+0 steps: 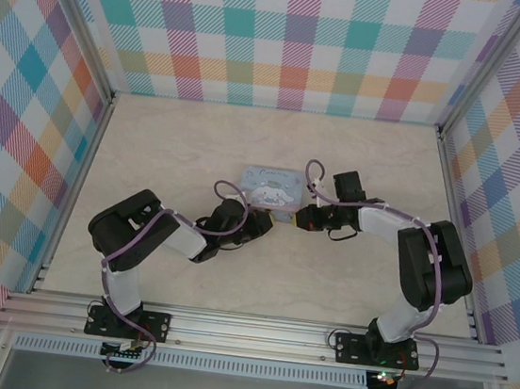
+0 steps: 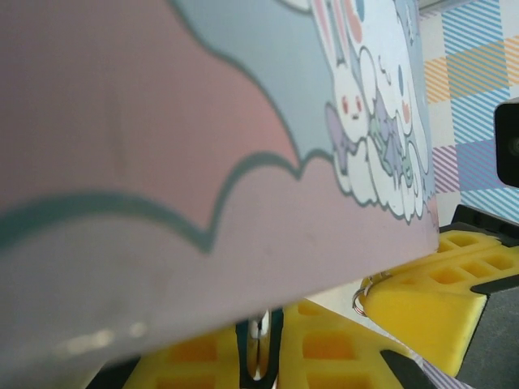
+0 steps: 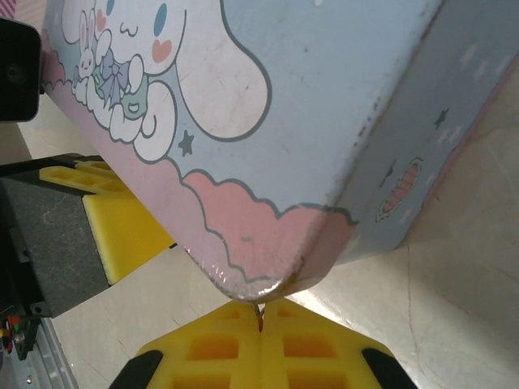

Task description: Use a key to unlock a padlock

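1. Far left: left gripper point(image 2: 259, 361), yellow ribbed fingers point(image 2: 328, 348) drawn almost together and clamped on a narrow dark piece with a bright metal core. Taken for the tiny blue-bodied padlock point(image 2: 258, 344), tucked under the near lower edge of the tin. Risk: a thin hold, so likely to twist or pop free under any sideways push from the key.
2. Middle: pale-blue and pink cartoon-printed tin box point(image 1: 270, 188), lying on the pale marbled surface point(image 1: 171, 146), crowding both wrist views and hiding the keyhole. Risk: aiming blind. Risk too of nudging the tin with either gripper and dragging the padlock off line.
3. Right of the padlock: very small dark metal key point(image 3: 259, 316), a mere sliver poking from yellow fingertips, touching or just below the tin's rounded pink corner; cannot tell which. Risk: tip catching the tin wall instead of the keyhole, then bending or sliding back into the grip. Small wire ring point(image 2: 361, 301) at that fingertip, liable to snag.
4. Far right: right gripper point(image 3: 260, 331), fingers pressed together on the key. Risk: little key held, so turning could slip around it rather than work the lock. Could also bump the left gripper, just beside it.
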